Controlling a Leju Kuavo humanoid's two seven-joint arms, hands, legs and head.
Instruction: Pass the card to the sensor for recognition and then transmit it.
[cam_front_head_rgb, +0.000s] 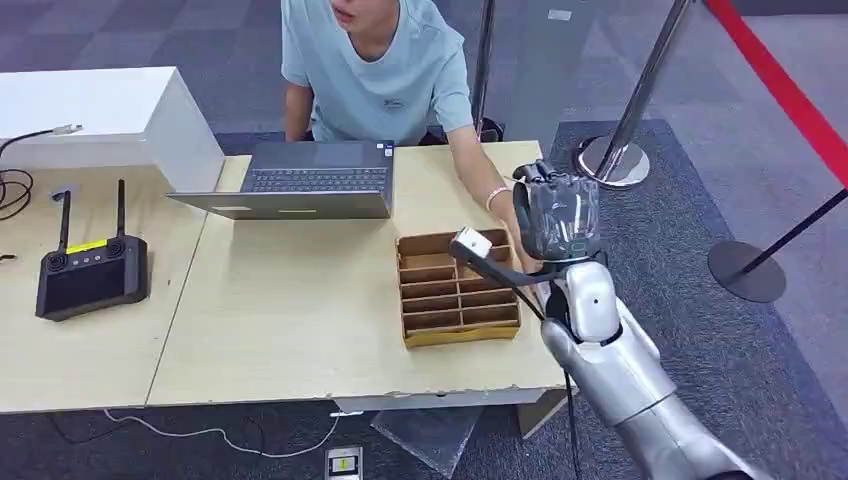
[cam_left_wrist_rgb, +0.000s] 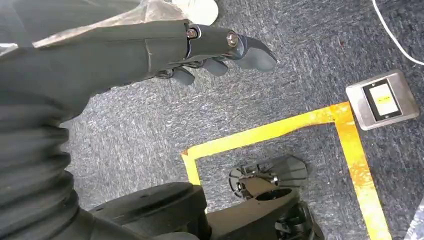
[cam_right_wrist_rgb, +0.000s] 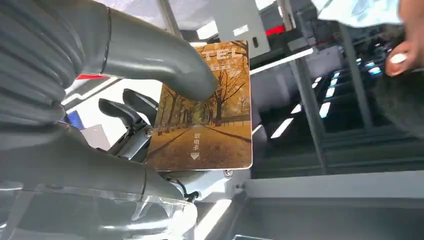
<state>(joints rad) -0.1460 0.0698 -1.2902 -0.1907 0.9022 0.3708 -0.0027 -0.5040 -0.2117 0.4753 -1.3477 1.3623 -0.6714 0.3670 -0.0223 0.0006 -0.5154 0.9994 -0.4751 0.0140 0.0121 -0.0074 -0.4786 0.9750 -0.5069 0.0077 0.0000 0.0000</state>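
A card (cam_right_wrist_rgb: 205, 110) printed with an autumn tree avenue is pinched in my right hand (cam_right_wrist_rgb: 150, 65), the thick thumb pressing its face against the darker fingers (cam_right_wrist_rgb: 125, 110) behind it. In the head view that right hand (cam_front_head_rgb: 556, 215) is raised above the table's right end, just right of a wooden slotted tray (cam_front_head_rgb: 458, 325), and its back hides the card. A person's hand (cam_front_head_rgb: 503, 205) reaches along the table close to my hand; their fingertips (cam_right_wrist_rgb: 404, 47) appear beyond the card. My left hand (cam_left_wrist_rgb: 210, 47) hangs over the carpet, holding nothing, fingers loosely extended.
An open laptop (cam_front_head_rgb: 310, 180) sits at the table's (cam_front_head_rgb: 280, 330) far edge in front of the seated person (cam_front_head_rgb: 375, 70). A black handheld controller (cam_front_head_rgb: 90, 272) lies on the left table beside a white box (cam_front_head_rgb: 100, 115). Stanchion bases (cam_front_head_rgb: 612, 160) stand on the floor at right.
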